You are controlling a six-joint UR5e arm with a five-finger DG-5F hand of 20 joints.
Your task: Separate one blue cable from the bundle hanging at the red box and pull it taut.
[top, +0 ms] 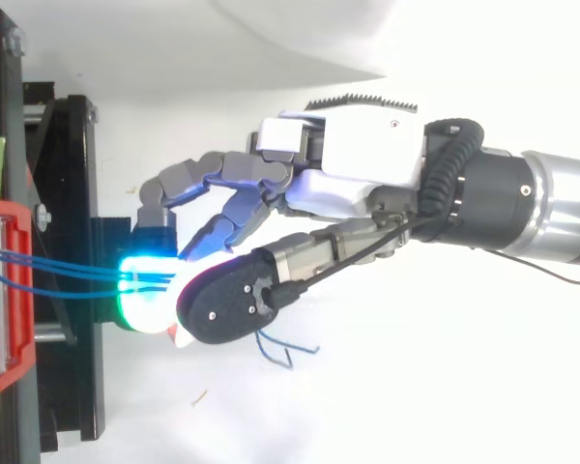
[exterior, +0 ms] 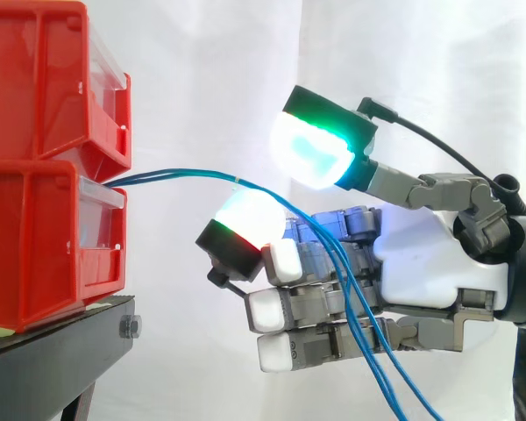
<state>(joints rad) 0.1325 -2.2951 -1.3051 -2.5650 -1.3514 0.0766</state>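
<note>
Several thin blue cables (exterior: 184,175) (top: 58,269) come out of the front of the lower red bin (exterior: 44,246) (top: 5,290). They run right as one bundle, then droop across the front of my hand (exterior: 430,254) (top: 358,155) and out of the bottom of the side view. My hand is level with that bin and reaches left towards it. The bundle passes through the gap between one pad (exterior: 311,149) glowing green above it and another (exterior: 245,215) glowing white and red just below it. The two pads stand apart, the other fingers are nearly straight, and no cable is pinched.
A second red bin (exterior: 35,79) is stacked on the lower one, both on a black stand (exterior: 53,351) (top: 68,193). Loose blue cable ends (top: 280,353) lie under my hand in the top view. A white curtain hangs behind.
</note>
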